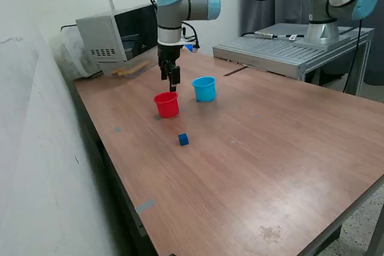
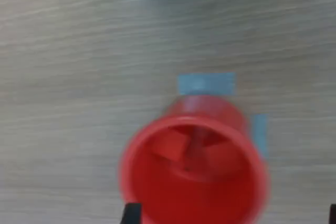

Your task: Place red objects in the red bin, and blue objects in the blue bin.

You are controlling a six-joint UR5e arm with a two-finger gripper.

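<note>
Red cup [image 1: 166, 105] sits beside the light blue cup [image 1: 204, 89], red cubes [image 2: 170, 145] already inside; gripper [image 1: 173, 86] hovers above its rim, grip unclear, one blue cube [image 1: 183, 139] left nearby on the table [image 1: 270, 166]

We record even, diffuse indoor light in the exterior view: the tabletop [image 1: 270, 148] is evenly lit with a faint sheen, shadows under the red cup [image 1: 167, 105], the light blue cup [image 1: 204, 89] and the blue cube [image 1: 183, 139] are soft and short, and the picture is sharp apart from slight softness in the far background. In the wrist view we note marked blur overall; the red cup [image 2: 191, 169] has smeared, doubled edges, the wood grain streaks sideways, and the blue tape patches [image 2: 206, 84] are soft-edged. We see no hard glare there, and the contents of the cup show only as vague red shapes.
</note>
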